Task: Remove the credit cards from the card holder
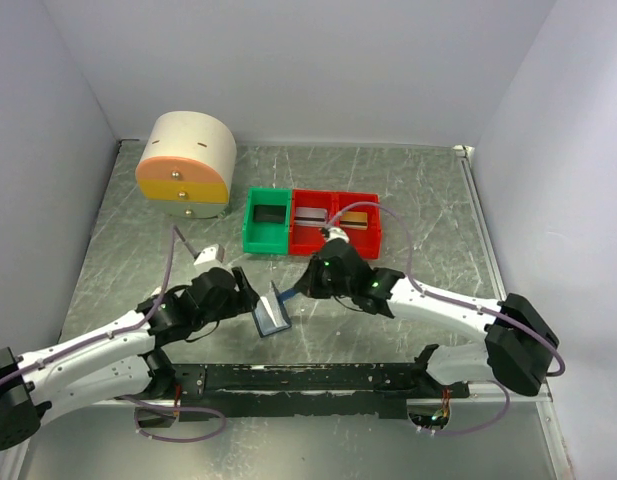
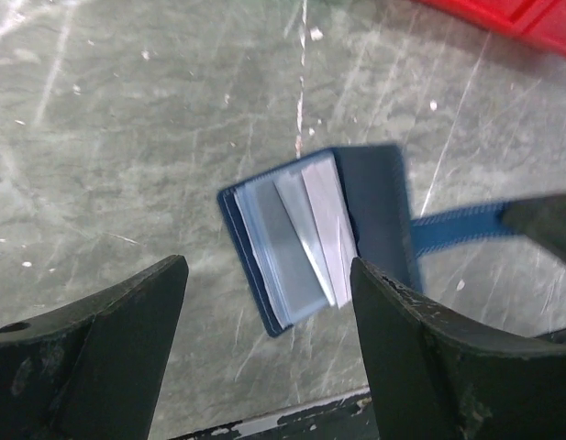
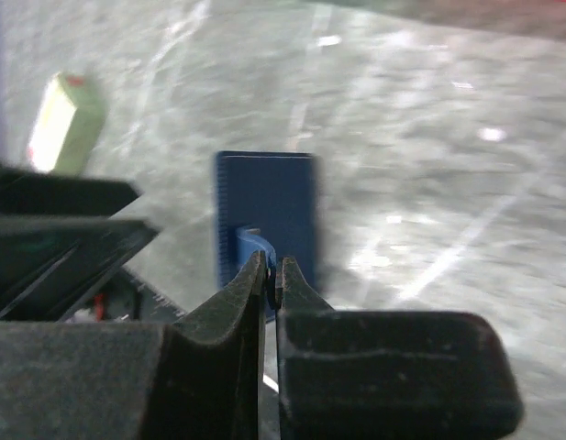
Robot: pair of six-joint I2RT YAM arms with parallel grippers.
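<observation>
Pale grey plastic credit cards [image 2: 301,234] sit tucked in the blue-grey lining of the navy card holder [image 2: 379,197], which is open like a book just ahead of and between the left fingers [image 2: 127,321]. One card is skewed, its upper corner fanned out from the stack.

Handling guess: the cards are light, stiff, thin and slick, so they would likely slide out easily but could also slip from a weak pinch. The best hold looks like the exposed skewed edge, pinched flat on both faces and pulled along the pocket, not across it. The holder is soft and floppy at the fold, so it likely swings if tugged.

The holder's strap tab [image 2: 457,229] runs off to the right fingers [image 3: 237,302], which are pressed together on it, pinching the tab right at their tips. The holder hangs or stands beyond those tips. Cannot tell if its lower edge touches the desk [image 1: 438,200].

Left fingers are spread wide, holding nothing, with the holder's open face centred in the gap but not touched.

The cream block off to the side is the cable mount on the left arm, not part of this.
</observation>
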